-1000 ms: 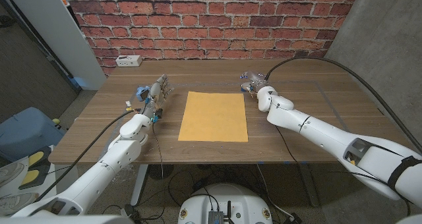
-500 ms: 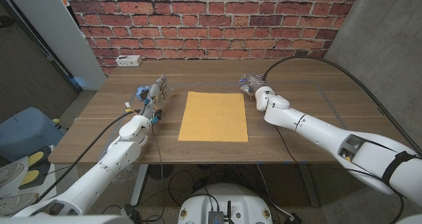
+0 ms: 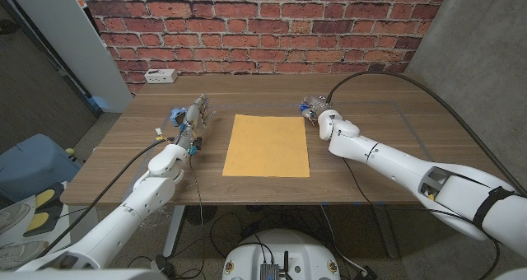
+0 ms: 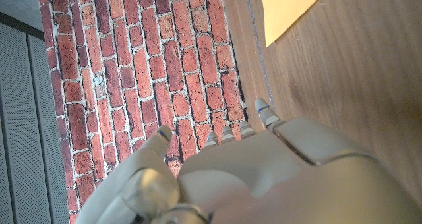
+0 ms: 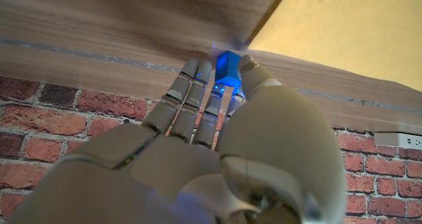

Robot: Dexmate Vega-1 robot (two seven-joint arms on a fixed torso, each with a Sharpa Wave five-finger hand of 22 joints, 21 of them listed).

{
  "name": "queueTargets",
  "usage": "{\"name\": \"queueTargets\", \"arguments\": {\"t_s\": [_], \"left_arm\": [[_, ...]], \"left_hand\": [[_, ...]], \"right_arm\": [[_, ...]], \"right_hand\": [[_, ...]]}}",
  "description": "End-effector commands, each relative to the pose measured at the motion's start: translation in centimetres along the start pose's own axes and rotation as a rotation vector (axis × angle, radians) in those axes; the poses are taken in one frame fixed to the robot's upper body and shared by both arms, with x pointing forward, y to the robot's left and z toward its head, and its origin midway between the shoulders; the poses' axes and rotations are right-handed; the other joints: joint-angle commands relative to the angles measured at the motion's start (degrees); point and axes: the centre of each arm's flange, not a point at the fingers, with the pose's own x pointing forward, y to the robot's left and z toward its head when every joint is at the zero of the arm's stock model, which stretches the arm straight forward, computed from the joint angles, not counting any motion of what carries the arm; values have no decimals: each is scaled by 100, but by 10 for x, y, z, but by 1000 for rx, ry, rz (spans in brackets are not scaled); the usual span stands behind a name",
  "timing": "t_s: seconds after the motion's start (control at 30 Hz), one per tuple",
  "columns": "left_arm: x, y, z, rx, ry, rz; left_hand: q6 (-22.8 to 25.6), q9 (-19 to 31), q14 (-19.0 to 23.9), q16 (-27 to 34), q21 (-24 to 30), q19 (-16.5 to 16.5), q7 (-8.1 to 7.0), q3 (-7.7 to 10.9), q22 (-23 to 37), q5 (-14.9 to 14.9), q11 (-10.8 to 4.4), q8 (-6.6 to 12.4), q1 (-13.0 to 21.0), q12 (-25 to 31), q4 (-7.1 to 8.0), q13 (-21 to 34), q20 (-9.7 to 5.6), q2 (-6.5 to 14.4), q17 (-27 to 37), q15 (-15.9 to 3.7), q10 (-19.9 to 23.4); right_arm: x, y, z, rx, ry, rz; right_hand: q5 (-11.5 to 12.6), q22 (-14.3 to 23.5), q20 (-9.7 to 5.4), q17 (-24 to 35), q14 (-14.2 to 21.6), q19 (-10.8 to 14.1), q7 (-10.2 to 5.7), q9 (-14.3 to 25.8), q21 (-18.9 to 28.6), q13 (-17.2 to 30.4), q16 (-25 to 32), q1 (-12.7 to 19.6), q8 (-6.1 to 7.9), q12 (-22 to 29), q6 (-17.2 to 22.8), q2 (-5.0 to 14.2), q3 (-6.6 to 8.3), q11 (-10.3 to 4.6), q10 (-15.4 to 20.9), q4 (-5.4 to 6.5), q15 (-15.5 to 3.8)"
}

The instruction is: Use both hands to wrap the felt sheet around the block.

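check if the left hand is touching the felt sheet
Apart. The head view shows bare wood between the left hand and the felt sheet.

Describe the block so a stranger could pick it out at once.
On the wooden table lies a flat orange-yellow felt sheet. Off its far right corner, at the right hand, sits a small blue cube-shaped block, the one bright blue thing there.

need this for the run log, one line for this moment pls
felt sheet flat on table, unwrapped | block at right hand fingertips, grip unclear | left hand beside sheet, holding nothing
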Motion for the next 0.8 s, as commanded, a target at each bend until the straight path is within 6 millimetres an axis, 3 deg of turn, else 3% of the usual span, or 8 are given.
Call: {"name": "queueTargets", "arguments": {"t_s": [0.03,0.2,0.8], "left_arm": [[-2,0,2,9,9,-7],[-1,-1,3,11,10,-11],[1,-3,4,13,13,-25]], "left_hand": [[-229,24,-519,29,-30,-512,-35,-7,14,25,8,-14,-15,8,-3,15,33,-63,25,24,-686],[-241,24,-553,19,-54,-523,-63,-16,15,28,-20,-20,-23,-2,-1,16,31,-65,26,19,-715],[-258,25,-574,22,-116,-515,-68,-42,18,38,-4,-24,-44,-3,6,16,16,-68,26,12,-735]], "right_arm": [[3,5,-4,16,-42,-40],[1,5,-5,21,-53,-78],[-30,-11,13,42,-164,-211]], "right_hand": [[-37,214,-511,789,565,167,62,139,530,371,532,895,147,510,889,129,12,-6,770,-12,-1021],[-39,377,-703,1106,775,102,87,204,855,594,627,1151,213,770,1235,187,26,-116,1072,47,-1012],[-56,501,-738,1322,802,14,125,301,1174,791,526,1270,267,907,1401,169,4,-63,1116,89,-1009]]}}
